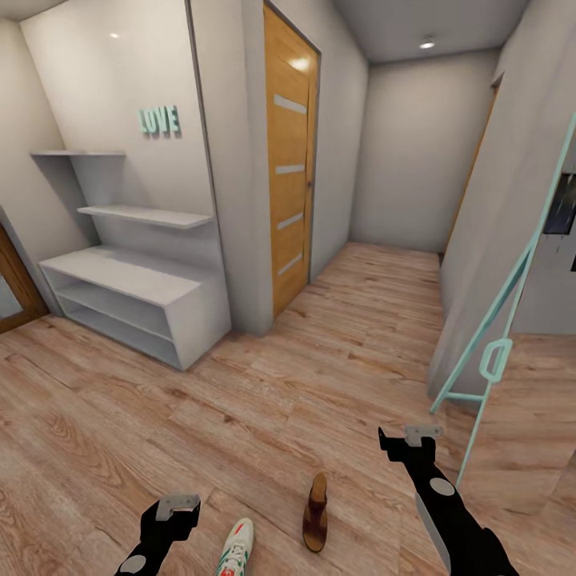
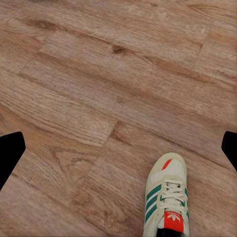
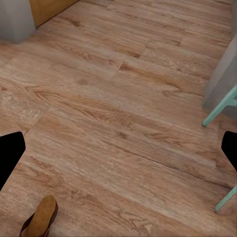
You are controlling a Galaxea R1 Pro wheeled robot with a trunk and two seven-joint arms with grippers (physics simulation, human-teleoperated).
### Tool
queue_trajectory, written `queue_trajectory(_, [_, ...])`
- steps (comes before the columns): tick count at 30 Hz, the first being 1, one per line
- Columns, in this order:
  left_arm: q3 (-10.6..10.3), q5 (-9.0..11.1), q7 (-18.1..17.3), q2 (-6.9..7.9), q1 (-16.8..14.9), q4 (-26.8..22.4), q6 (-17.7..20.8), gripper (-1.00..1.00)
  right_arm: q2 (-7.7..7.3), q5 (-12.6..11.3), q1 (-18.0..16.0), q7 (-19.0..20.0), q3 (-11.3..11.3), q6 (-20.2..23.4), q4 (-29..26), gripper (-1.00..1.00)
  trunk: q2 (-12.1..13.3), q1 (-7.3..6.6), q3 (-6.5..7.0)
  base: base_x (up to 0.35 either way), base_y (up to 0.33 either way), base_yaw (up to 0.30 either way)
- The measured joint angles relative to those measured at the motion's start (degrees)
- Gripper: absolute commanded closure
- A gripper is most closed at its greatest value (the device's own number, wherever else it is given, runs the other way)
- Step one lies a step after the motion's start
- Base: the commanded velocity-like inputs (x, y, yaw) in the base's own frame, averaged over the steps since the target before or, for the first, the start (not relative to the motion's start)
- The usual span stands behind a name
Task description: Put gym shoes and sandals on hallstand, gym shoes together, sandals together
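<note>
High head view, floorward wrist views

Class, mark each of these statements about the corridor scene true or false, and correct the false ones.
1. A gym shoe lies on the corridor floor. True.
2. A sandal sits on the hallstand. False: it lies on the floor, beside the gym shoe.
3. The left gripper holds the gym shoe. False: it is open and holds nothing; the shoe lies on the floor.
4. The hallstand's two shelf rows hold no shoes. True.
5. The orange wooden door stands wide open. False: it is shut.
</note>
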Motion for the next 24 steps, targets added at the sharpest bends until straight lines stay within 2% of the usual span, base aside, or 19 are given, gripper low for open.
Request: queue_trajectory(24, [0.05, 0.18, 0.01, -0.01, 0.00, 0.01, -0.20, -1.00, 0.01, 0.00, 0.00, 0.00, -0.13, 0.13, 0.01, -1.00, -9.63, 5.27, -4.66, 0.000, 0.000, 0.000])
